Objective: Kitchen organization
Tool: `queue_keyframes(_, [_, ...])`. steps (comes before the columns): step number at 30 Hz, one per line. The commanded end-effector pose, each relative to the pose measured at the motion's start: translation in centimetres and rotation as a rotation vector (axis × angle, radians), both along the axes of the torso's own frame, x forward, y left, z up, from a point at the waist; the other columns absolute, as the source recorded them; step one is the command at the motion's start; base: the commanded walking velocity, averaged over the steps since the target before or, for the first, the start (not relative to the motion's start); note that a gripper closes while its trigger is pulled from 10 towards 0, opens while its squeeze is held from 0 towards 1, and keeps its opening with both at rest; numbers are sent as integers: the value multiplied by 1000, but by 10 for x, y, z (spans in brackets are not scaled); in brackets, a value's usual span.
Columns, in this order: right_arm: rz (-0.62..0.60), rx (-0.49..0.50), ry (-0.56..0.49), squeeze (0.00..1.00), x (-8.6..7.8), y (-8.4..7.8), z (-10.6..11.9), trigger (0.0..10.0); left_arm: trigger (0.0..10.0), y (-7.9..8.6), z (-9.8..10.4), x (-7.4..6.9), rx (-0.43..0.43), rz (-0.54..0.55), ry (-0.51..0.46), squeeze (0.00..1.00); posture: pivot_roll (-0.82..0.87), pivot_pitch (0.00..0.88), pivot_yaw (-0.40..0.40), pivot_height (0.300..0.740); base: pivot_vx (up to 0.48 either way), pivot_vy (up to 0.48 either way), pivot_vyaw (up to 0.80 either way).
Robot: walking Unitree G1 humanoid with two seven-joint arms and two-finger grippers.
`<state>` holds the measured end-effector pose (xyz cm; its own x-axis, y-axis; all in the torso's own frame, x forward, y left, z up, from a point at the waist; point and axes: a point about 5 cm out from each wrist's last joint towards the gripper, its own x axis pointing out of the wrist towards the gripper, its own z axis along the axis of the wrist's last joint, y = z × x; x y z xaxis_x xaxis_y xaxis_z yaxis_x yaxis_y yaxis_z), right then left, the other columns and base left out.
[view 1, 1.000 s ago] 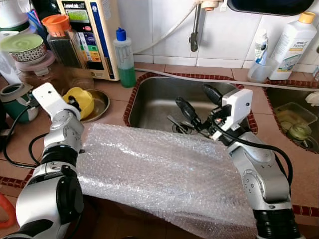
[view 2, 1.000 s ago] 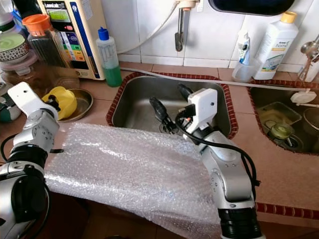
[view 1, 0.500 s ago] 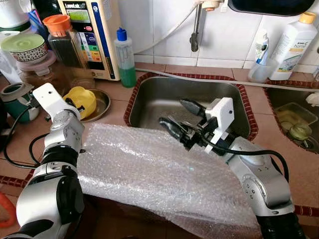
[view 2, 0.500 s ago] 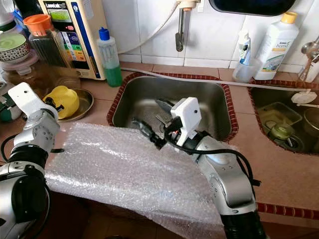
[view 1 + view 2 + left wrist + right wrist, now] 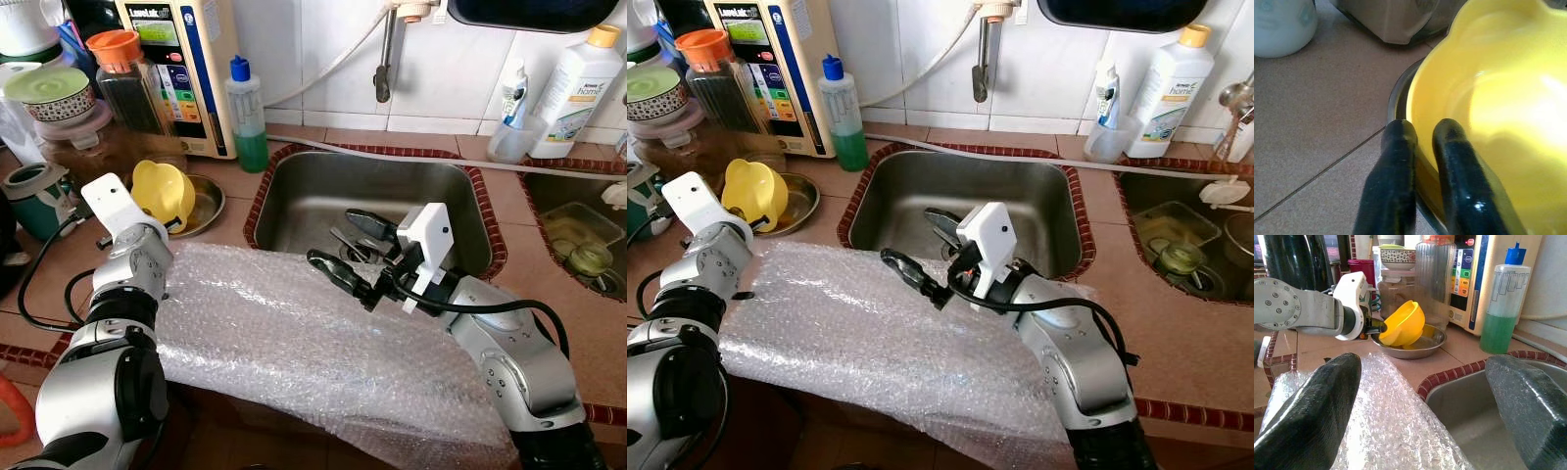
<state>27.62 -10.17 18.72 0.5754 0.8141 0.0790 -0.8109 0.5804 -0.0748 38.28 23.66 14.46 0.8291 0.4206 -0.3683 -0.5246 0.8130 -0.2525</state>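
Observation:
A yellow bowl (image 5: pixel 167 191) hangs tilted over a steel dish (image 5: pixel 204 203) on the tiled counter, left of the sink. My left gripper (image 5: pixel 1422 134) is shut on the bowl's (image 5: pixel 1498 112) rim, one finger inside and one outside. A sheet of bubble wrap (image 5: pixel 294 343) lies across the counter's front edge and droops over it. Above the wrap's far edge, by the sink (image 5: pixel 313 191), my right gripper (image 5: pixel 353 247) hovers open and holds nothing. In the right wrist view the wrap (image 5: pixel 1396 431) lies under its fingers (image 5: pixel 1317 406) and the bowl (image 5: pixel 1403 324) shows beyond.
A green soap bottle (image 5: pixel 245 113), a water purifier (image 5: pixel 181 69) and several jars (image 5: pixel 118 83) stand at the back left. The tap (image 5: pixel 385 59) hangs over the sink. A white bottle (image 5: pixel 578 78) and a second basin (image 5: pixel 578 240) are on the right.
My left gripper has tipped the yellow bowl up over the steel dish. The right gripper swung left from above the sink to the wrap's far edge.

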Motion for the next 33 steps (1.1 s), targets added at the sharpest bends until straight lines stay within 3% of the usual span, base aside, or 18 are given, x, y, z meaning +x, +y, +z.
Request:
queue_keyframes(1, [24,-7,-34,0,-3,3,7,10000,0,2,-3,-1,-13,7,22,0,57,0,86,740,0,0,0])
queue_keyframes(12, [-5,-13,-45,0,0,3,6,10000,0,8,10,1,24,48,-59,0,60,0,91,740,0,0,0])
queue_keyframes(16, [-22,-8,-51,0,2,3,6,10000,0,5,28,4,147,13,-171,0,59,0,91,740,0,0,0])
queue_keyframes(22, [-36,-3,-57,0,4,2,7,10000,0,1,30,5,188,-8,-194,0,59,0,92,740,0,0,0])
queue_keyframes(26, [-64,-6,-63,0,7,1,7,10000,0,-1,33,5,264,-24,-213,0,60,0,92,740,0,0,0])
queue_keyframes(27, [-67,-6,-63,0,7,0,7,10000,2627,0,32,5,277,-34,-202,0,60,0,92,740,0,0,0])
queue_keyframes(28, [-70,-6,-64,0,7,0,7,10000,8784,-1,30,5,274,-48,-189,0,60,0,92,740,0,0,0])
queue_keyframes(29, [-72,-7,-65,0,8,0,7,10000,10000,-1,28,5,244,-56,-187,1000,60,0,92,740,0,0,0])
queue_keyframes(33, [-73,-7,-68,0,8,1,7,10000,10000,-5,27,7,202,-92,-188,1000,60,0,93,740,0,0,0])
